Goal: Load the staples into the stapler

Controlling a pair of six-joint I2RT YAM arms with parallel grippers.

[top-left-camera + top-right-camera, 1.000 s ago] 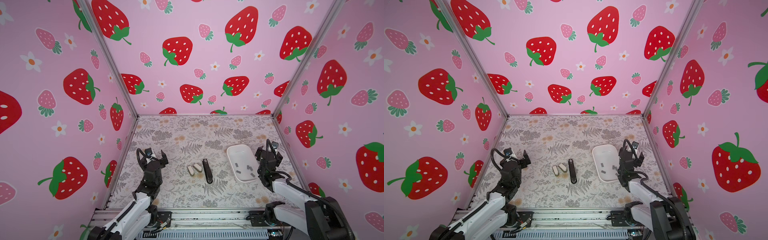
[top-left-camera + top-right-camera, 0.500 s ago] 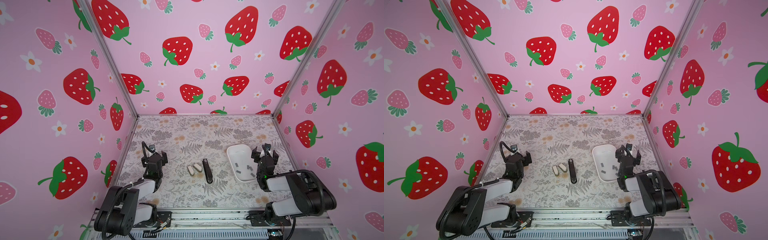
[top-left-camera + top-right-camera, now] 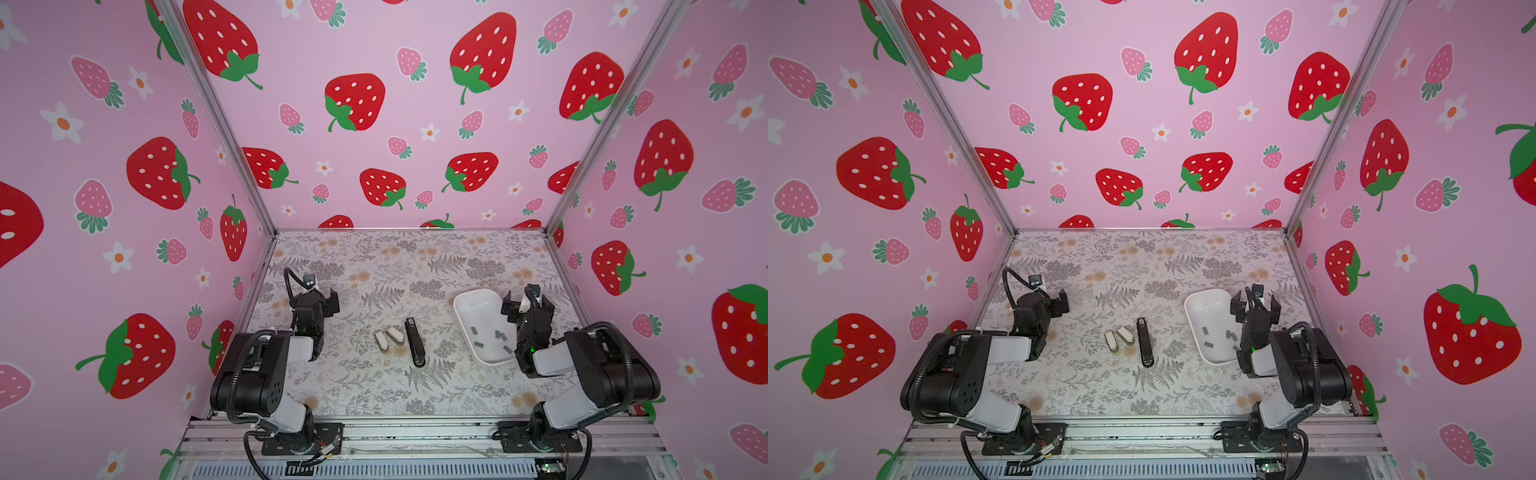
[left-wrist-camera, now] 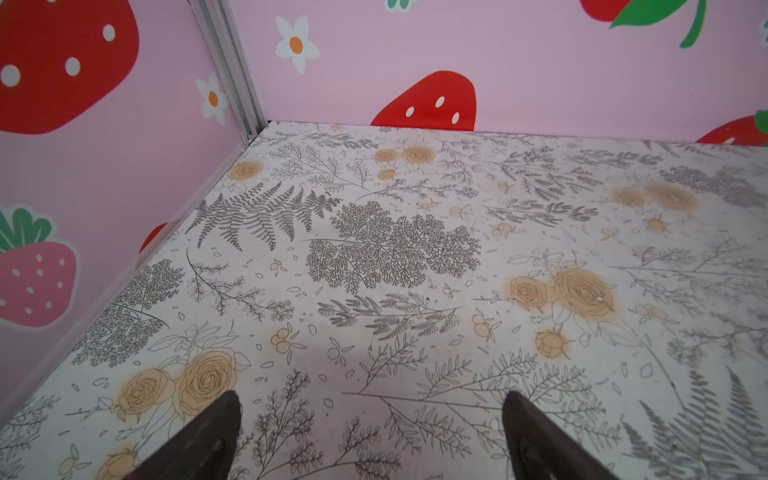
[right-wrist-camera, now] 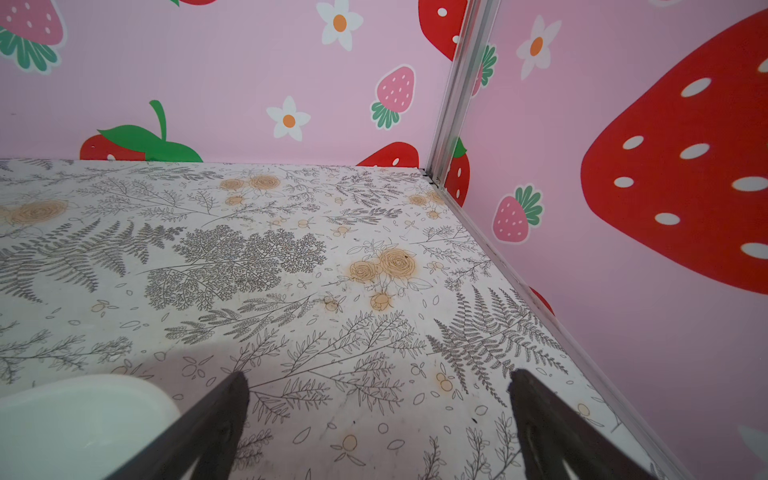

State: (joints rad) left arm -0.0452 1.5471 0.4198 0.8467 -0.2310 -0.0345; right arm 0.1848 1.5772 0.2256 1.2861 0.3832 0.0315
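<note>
Centrally, the black stapler [image 3: 414, 341] is laid on the surface [image 3: 374, 257]; staples [image 3: 480, 344], apparently five, are contained in the tray [image 3: 465, 301]; left gripper [image 4: 370, 399] and right gripper [image 5: 376, 378] are spread wide, empty.

Bright, even light, soft shadows; sharp frames, edges bent by wide-angle.

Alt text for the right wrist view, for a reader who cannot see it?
The right hand hangs open and empty over a floral-patterned table, its two dark fingers spread wide. The rim of a white tray shows beside one finger; pink strawberry-print walls meet at a metal corner post behind.
</note>
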